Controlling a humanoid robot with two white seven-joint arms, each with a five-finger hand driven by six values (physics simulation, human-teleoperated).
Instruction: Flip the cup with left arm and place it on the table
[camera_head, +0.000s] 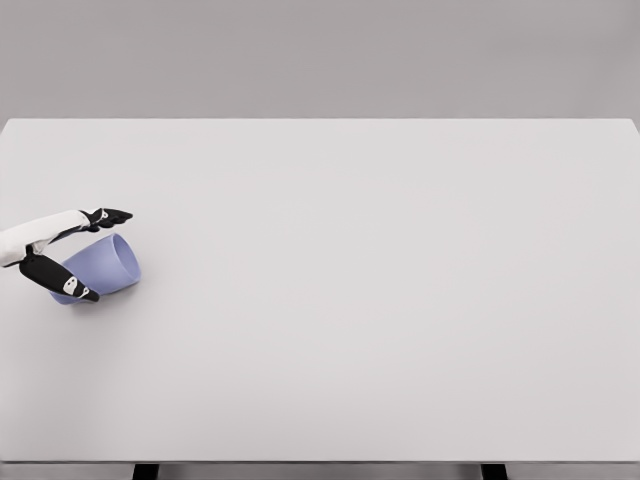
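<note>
Spanning nearly the whole head view, a pale grey table fills the frame from its far edge, where it meets a plain grey backdrop, down to its near edge at the bottom of the picture. Two dark table legs show as short stubs under that near edge, one left of the middle and one toward the right.

The left arm, white, enters at the left border of the picture about halfway down and reaches a short way to the right over the tabletop.

The cup, lavender blue, lies on its side near the table's left edge, well apart from the centre. Its open mouth faces right and slightly toward the far side, so that the rim appears as a light oval; its closed base points toward the left border and is partly hidden behind the hand. A soft shadow sits beneath it on the table.

The left hand brackets the cup: the white-and-black upper fingers extend along the top of the cup wall, and the dark thumb lies against its lower near side. The hand is opened wide across the cup.
</note>
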